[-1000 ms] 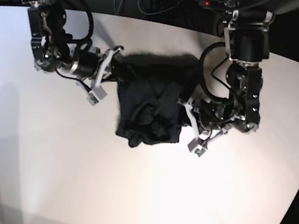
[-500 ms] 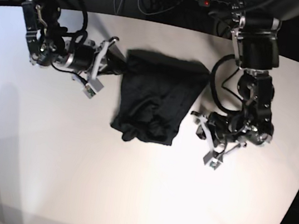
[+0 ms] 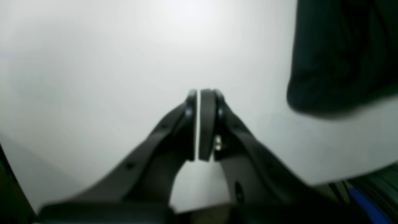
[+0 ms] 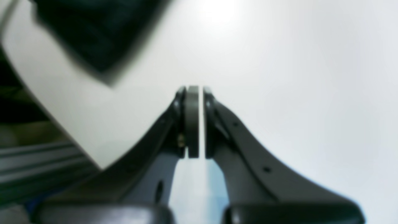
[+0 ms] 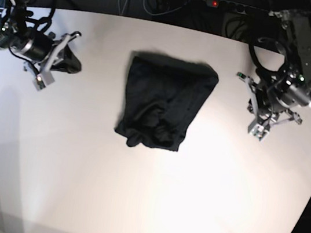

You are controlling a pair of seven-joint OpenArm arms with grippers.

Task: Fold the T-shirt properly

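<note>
White table (image 5: pixel 147 209): one. T-shirt (image 5: pixel 163 103): one, black, folded into rough rectangle, lying mid-table between both arms, well apart from each. Grippers: two. Left gripper (image 5: pixel 250 107) at table's right side, jaws closed, empty. Right gripper (image 5: pixel 65 56) at table's left side, jaws closed, empty.

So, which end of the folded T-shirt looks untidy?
The T-shirt's near end, toward the table's front edge: it is bunched and wrinkled, while the far end lies straight.
</note>
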